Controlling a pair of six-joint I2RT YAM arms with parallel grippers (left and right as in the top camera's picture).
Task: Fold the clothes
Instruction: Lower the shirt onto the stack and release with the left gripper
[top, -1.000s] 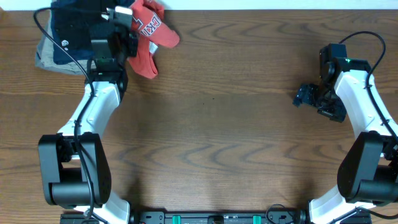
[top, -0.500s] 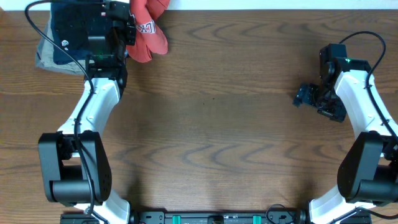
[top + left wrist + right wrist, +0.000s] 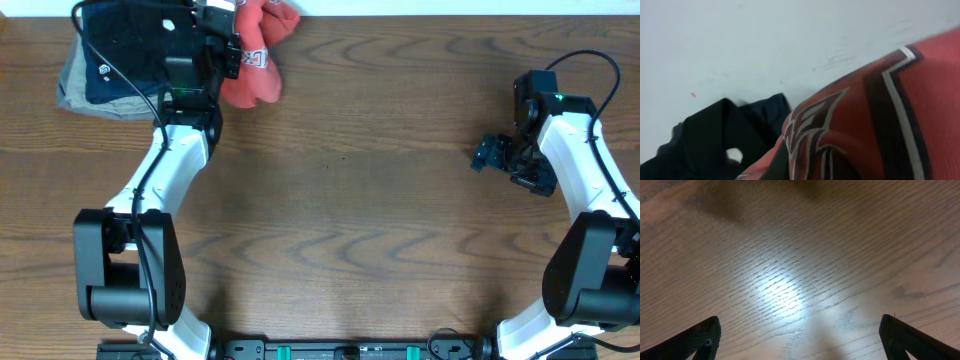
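While your L gripper (image 3: 228,56) clamps the bunched T-shirt (image 3: 268,50) at the far bench (image 3: 350,210) edge, you're mid-fetch: next let go of it by the dark pile; R gripper (image 3: 489,154) gapes, idle.

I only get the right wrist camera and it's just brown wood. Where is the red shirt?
Observer: The red shirt is bunched up at the far edge of the table, on the left side.
Operator: Is anything holding it?
Observer: Yes, the left arm has its jaws shut on it.
Operator: What's next to it?
Observer: A pile of dark folded clothes lies right beside it, further left.
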